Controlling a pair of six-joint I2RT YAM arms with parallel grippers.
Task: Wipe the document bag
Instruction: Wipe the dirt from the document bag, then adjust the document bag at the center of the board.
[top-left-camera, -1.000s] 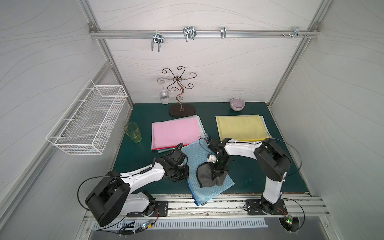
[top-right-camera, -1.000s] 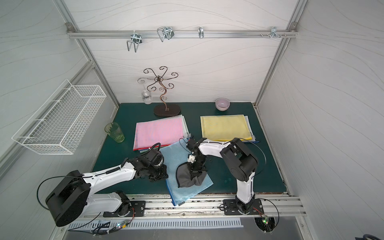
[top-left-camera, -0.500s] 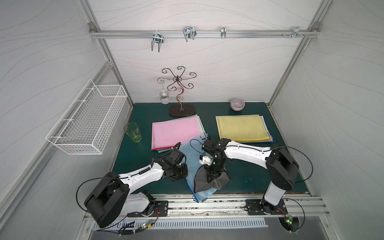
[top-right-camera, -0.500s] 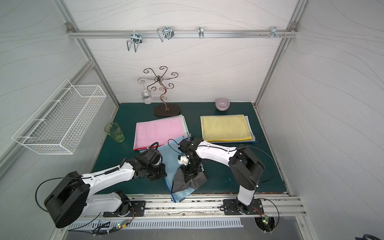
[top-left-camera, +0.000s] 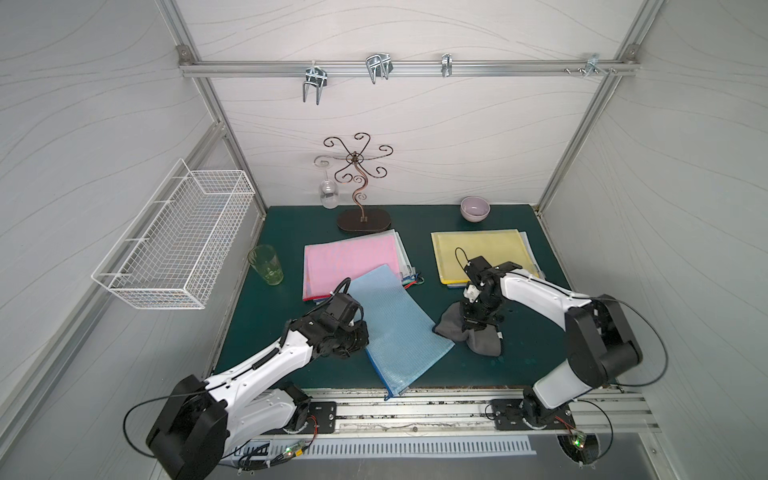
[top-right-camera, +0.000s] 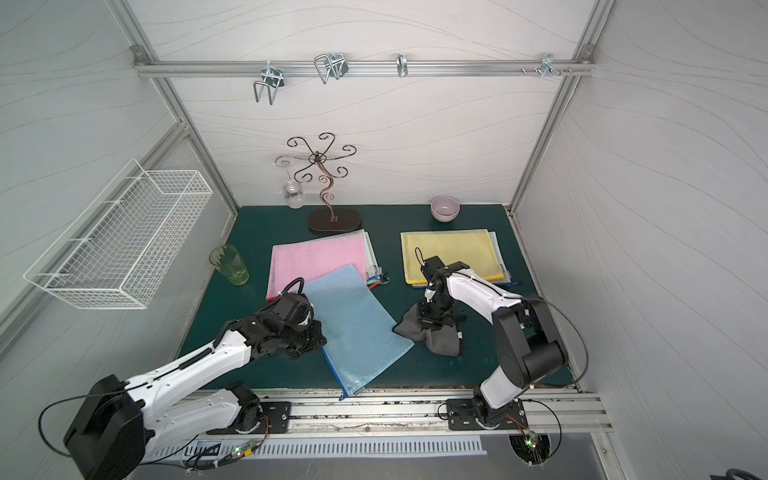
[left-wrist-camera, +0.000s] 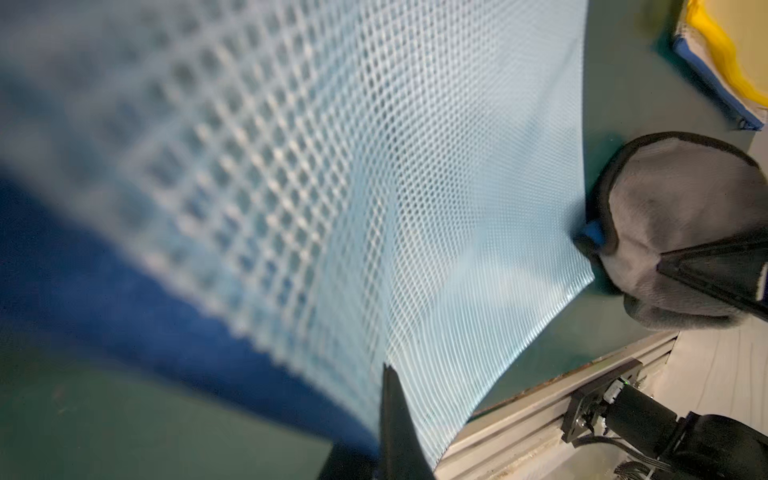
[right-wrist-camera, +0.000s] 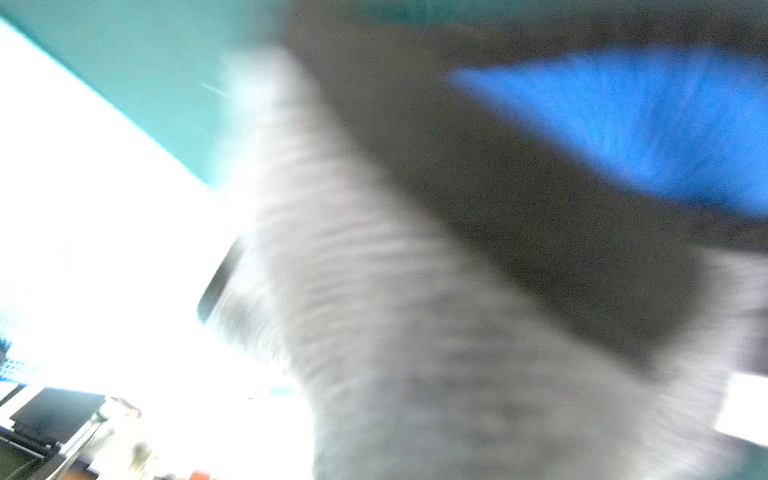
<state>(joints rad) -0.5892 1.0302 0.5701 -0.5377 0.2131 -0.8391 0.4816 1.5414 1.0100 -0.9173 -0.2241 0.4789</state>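
Observation:
The blue mesh document bag lies slanted in the middle of the green mat, and its near corner sticks out over the front edge. My left gripper is shut on the bag's left edge; in the left wrist view the mesh fills the picture above my left gripper. My right gripper is shut on a grey cloth that rests on the mat, touching the bag's right edge. The right wrist view is blurred, and most of it is grey cloth.
A pink stack of bags lies behind the blue one, and a yellow stack lies at the back right. A green glass stands at the left, a bowl and a metal stand at the back. A wire basket hangs on the left wall.
My right gripper has dragged the cloth off the near part of the blue bag to the right, onto the mat. The left gripper has kept its hold and moved up a little.

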